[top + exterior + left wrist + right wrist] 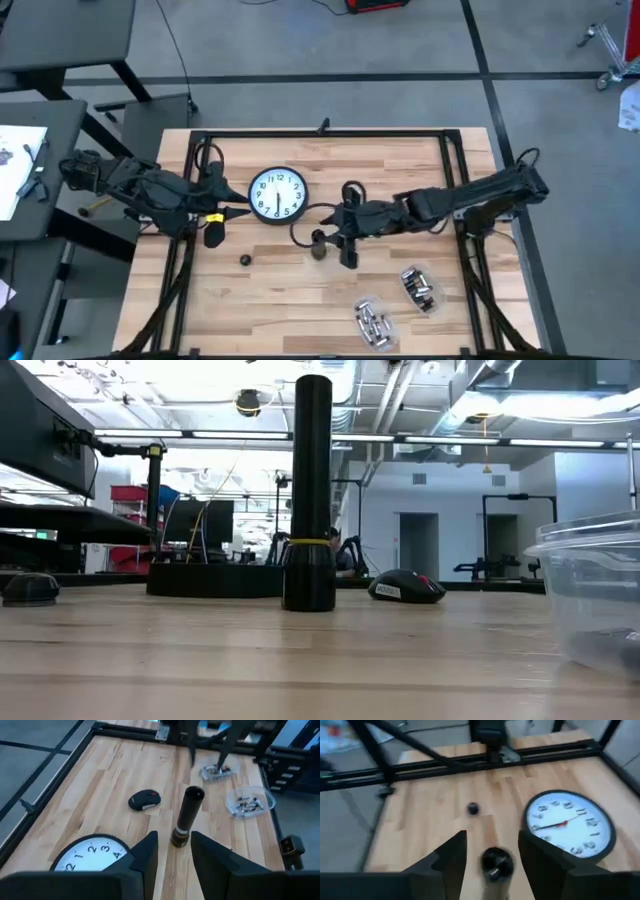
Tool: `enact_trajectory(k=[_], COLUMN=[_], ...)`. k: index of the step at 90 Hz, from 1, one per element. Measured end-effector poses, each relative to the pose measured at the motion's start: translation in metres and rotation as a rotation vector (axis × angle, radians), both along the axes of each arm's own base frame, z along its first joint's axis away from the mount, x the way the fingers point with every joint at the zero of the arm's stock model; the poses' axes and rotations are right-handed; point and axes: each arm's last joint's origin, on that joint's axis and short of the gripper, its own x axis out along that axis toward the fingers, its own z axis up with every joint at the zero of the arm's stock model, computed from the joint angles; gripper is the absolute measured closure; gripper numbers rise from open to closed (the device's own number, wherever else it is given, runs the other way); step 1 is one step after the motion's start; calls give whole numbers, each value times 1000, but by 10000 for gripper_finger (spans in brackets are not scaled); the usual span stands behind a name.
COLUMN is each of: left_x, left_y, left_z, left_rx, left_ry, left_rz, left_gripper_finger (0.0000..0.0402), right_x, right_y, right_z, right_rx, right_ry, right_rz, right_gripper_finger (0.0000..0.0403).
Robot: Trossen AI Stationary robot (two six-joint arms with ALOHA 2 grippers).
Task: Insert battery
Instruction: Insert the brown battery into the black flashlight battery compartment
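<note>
A torch (pixel 186 817) is stood upright, open end up, at the 5 o'clock side of the clock (pixel 277 194). The right gripper (pixel 490 852) is held just above it, fingers spread. The left gripper (pixel 174 851) is spread too, empty. Batteries (pixel 372 324) lie in two trays at 5 o'clock. Small, rigid and smooth by the look, they are judged best pinched across the middle.

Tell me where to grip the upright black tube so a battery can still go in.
Grip the black tube on its lower barrel, near the yellow band, coming in level from the side with the left hand. It stands upright, open end up, so a side hold should leave the mouth clear.
</note>
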Motion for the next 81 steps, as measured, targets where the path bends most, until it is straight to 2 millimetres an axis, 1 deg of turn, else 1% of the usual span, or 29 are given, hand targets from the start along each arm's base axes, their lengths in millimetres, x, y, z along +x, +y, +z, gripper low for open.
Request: enact_trajectory(k=[7, 14, 22, 30, 37, 47, 53, 64, 73, 81], left_x=[0, 1, 3, 5, 5, 7, 7, 7, 8, 8], left_y=[0, 0, 2, 4, 5, 6, 7, 10, 12, 13], left_z=[1, 0, 0, -1, -1, -1, -2, -1, -2, -1], left_rx=[1, 1, -9, -26, -40, -54, -64, -79, -92, -99], left_ry=[-6, -4, -1, -1, -4, -2, -3, -7, -8, -11], left_rz=[-2, 3, 23, 44, 58, 77, 86, 110, 128, 138], left_gripper_finger=[304, 304, 304, 304, 304, 304, 304, 304, 304, 304], right_x=[-24, -53, -90, -123, -142, -159, -167, -182, -193, -197], right_y=[1, 4, 9, 17, 25, 33, 36, 38, 40, 44], right_z=[20, 29, 30, 24, 10, -16, -34, -68, -88, -103], right_rx=[66, 126, 206, 291, 341, 409, 440, 433, 462, 531], right_ry=[107, 234, 376, 491, 527, 555, 585, 631, 657, 658], right_rz=[1, -41, -125, -234, -337, -482, -572, -704, -734, -690], right_gripper_finger=[246, 251, 255, 258, 259, 248, 232, 188, 159, 151])
